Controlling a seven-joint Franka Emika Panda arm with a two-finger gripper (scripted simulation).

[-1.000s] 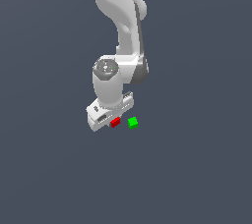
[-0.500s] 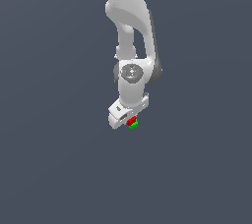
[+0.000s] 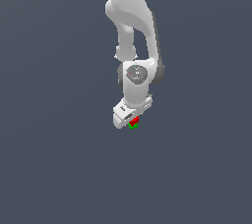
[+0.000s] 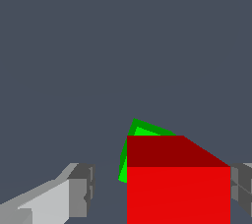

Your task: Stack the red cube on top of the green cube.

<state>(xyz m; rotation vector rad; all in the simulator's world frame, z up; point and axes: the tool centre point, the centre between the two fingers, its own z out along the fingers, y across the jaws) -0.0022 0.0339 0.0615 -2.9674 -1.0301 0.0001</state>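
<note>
**Red cube sitting off-square over the green one, with one finger still against it**

The Panda arm (image 3: 132, 31) is reaching down from 12 o'clock in the exterior view. Its bulk is hiding most of the stack, so that view is giving little warning of a slip.

The gripper (image 3: 129, 115) is hanging directly over both cubes. In the wrist view its jaws are standing slightly apart. One finger (image 4: 74, 191) is showing a strip of bare floor between itself and the cube, while the other finger (image 4: 242, 188) is appearing to sit right against the opposite face. Nothing is being clamped, and that touching side is the main hazard. If the arm lifts at a slant, or the jaws widen unevenly, that finger is likely to drag the cube sideways.

The red cube (image 4: 177, 179) is lying between the fingers, just at 5 o'clock of the gripper body in the exterior view. Whether it is resting fully on its partner cannot be told.

The green cube (image 4: 140, 130) is peeking out at 6 o'clock of the red one in the exterior view. It is turned at an angle to it, with one corner jutting past. That mismatch is reducing the shared footing, so a small nudge could be tipping the red cube off.
</note>
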